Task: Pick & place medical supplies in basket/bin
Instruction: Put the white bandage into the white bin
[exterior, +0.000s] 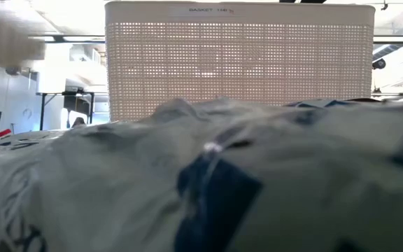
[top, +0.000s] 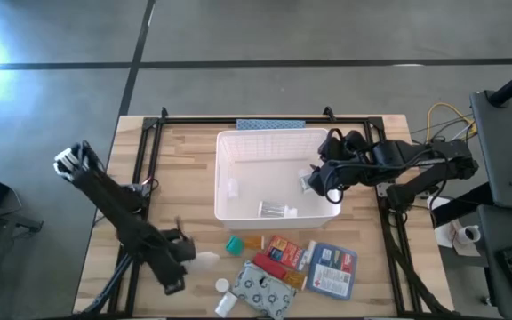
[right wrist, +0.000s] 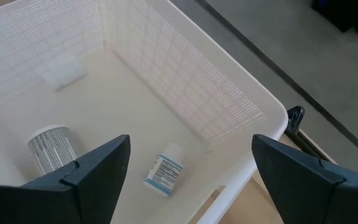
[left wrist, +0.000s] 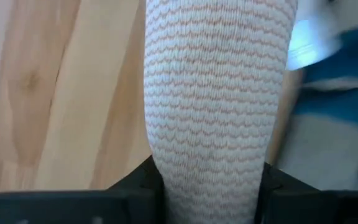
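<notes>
Wooden table [top: 185,169]: left tool [top: 188,255] clamps white roll [left wrist: 216,106], likely gauze; right tool [top: 320,180] wide open over bin [top: 274,142].

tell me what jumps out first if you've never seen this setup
The big white bin in the middle of the table, with the right gripper open over its right edge and a couple of bottles inside. Near the front left, the left gripper is shut on a white knitted roll, beside the loose supplies in front of the bin.

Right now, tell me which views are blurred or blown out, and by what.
Low view: a pale pouch pressed against the lens fills the foreground out of focus; the bin behind is backlit. Left wrist view: a white knit roll in the left pincer blocks most of it. High view: glare top left.
</notes>
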Controlling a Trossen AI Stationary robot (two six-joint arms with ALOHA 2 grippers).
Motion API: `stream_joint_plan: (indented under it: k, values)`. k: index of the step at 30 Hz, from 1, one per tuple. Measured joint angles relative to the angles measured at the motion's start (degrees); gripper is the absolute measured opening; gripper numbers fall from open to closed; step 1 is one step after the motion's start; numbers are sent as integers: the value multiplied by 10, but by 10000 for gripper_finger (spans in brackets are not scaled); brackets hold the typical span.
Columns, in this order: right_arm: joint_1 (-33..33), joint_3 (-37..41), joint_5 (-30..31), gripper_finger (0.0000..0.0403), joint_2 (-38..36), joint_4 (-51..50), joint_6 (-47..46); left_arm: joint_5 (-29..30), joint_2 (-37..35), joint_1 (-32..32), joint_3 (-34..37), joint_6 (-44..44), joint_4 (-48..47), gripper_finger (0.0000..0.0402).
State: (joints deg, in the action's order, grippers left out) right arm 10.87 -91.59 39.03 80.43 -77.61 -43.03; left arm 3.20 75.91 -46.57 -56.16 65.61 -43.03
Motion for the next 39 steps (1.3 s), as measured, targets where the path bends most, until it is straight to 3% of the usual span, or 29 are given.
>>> stream_joint_plan:
  k: [3, 8, 12, 16, 19, 23, 25, 31, 39]
  values:
    - [0, 0, 0, 328, -1, 1, 2, 89, -75, 0, -20, 7, 4, 105]
    - [0, 0, 1, 328, -1, 2, 1, 328, -167, 4, -59, -57, 14, 111]
    - [0, 0, 1, 328, -1, 2, 1, 398, -200, 42, -81, -203, 78, 113]
    - [-2, 0, 1, 328, 0, 4, 1, 383, -194, 137, -93, -351, 163, 114]
    - [-5, 0, 2, 328, 0, 4, 0, 292, -167, 239, -95, -416, 211, 115]
    - [-4, 0, 2, 328, 0, 4, -2, 151, -104, 353, -95, -413, 227, 115]
    - [-4, 0, 1, 328, 0, 4, -5, 120, -67, 387, -95, -411, 225, 115]
    - [-3, 0, -6, 328, 0, 4, -8, 118, 18, 417, -126, -412, 215, 143]
    - [-3, 0, -16, 328, 0, -1, -5, 149, 95, 416, -260, -492, 110, 256]
